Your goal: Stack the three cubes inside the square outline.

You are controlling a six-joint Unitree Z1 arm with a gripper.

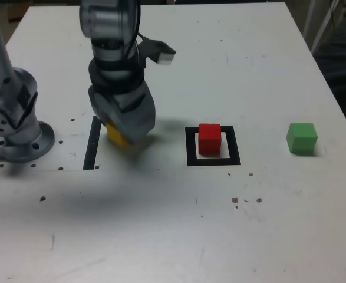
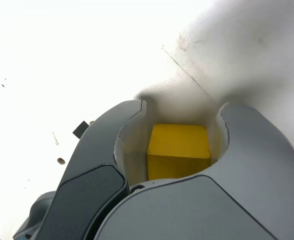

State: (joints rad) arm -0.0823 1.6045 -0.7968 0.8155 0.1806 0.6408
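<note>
Grasp phase for the second block. The gripper (image 2: 179, 145) is lowered over the yellow cube (image 2: 179, 151), which is held between closed jaws with no gaps at the sides. The red cube (image 1: 209, 138) sits inside the square outline (image 1: 190, 146); the green cube (image 1: 302, 138) lies well beyond. Next: lift, carry onto red.

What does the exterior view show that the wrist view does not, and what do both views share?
Only the exterior view shows the red cube inside the square outline, the green cube at its right and the arm's base. Only the wrist view shows both jaws closed on the cube. Both show the gripper around the yellow cube on the white table.
</note>
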